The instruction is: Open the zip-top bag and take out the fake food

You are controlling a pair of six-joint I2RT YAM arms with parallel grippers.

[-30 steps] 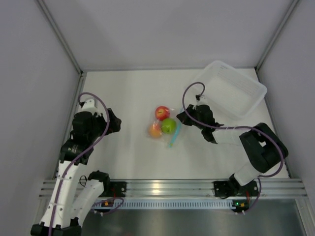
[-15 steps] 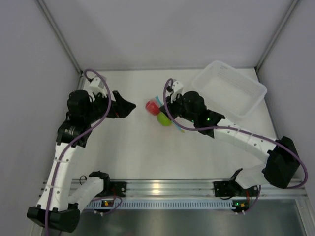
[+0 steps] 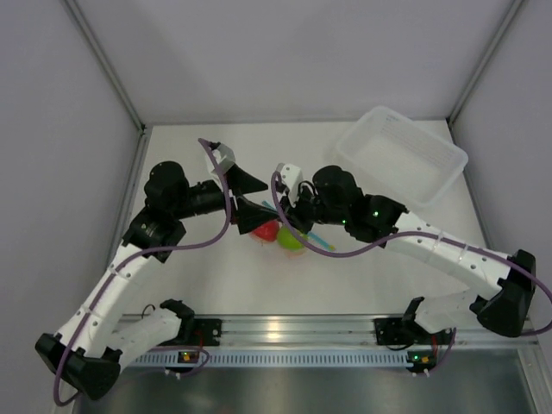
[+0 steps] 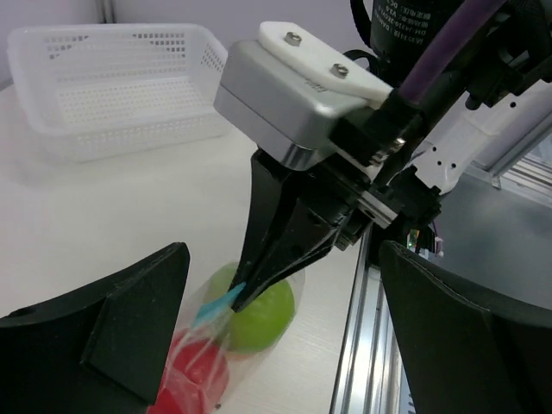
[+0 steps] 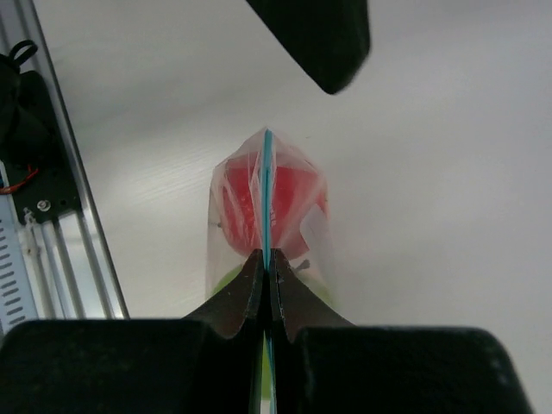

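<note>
The zip-top bag [image 4: 226,332] is a clear pouch that hangs from its blue-teal zip strip [image 5: 267,185]. My right gripper [image 5: 268,263] is shut on that strip, its fingertips [image 4: 244,291] pinching it from above. Inside the bag I see a red fruit [image 5: 285,198] and a lime green fruit [image 4: 261,315]; both also show in the top view, red fruit [image 3: 266,231] and green fruit [image 3: 291,239]. The orange-peach fruit is mostly hidden. My left gripper [image 3: 269,200] is open, one finger [image 4: 103,336] on each side of the bag's top, not touching it.
A large translucent white bin [image 3: 401,155] stands at the back right, and it shows behind the bag in the left wrist view [image 4: 112,95]. The aluminium rail [image 3: 285,329] runs along the near table edge. Both arms reach over the table's middle.
The right gripper, already closed on the bag's zip strip, raised the bag and moved it left. The left arm swung in from the left, its open jaws now flanking the bag.
</note>
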